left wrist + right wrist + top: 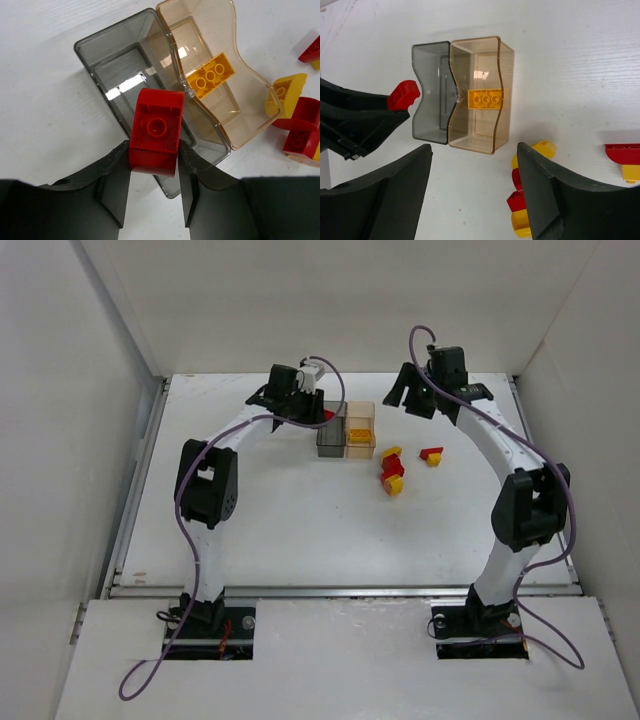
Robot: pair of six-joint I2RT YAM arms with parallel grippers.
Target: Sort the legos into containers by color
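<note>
My left gripper (154, 152) is shut on a red lego (155, 127) and holds it over the far end of the smoky grey bin (117, 67). The grey bin looks empty. Joined to it is the amber bin (245, 107), which has one yellow lego (210, 75) inside. In the top view the left gripper (320, 412) is at the bins' far left side. My right gripper (412, 395) is open and empty, above the table to the right of the bins. Its view shows the grey bin (427, 117), the amber bin (480, 127) and the held red lego (402, 95).
Loose red and yellow legos lie right of the bins: a cluster (392, 470) and a red-and-yellow pair (432, 454). They also show in the right wrist view, the cluster (522, 202) and the pair (625, 157). White walls enclose the table.
</note>
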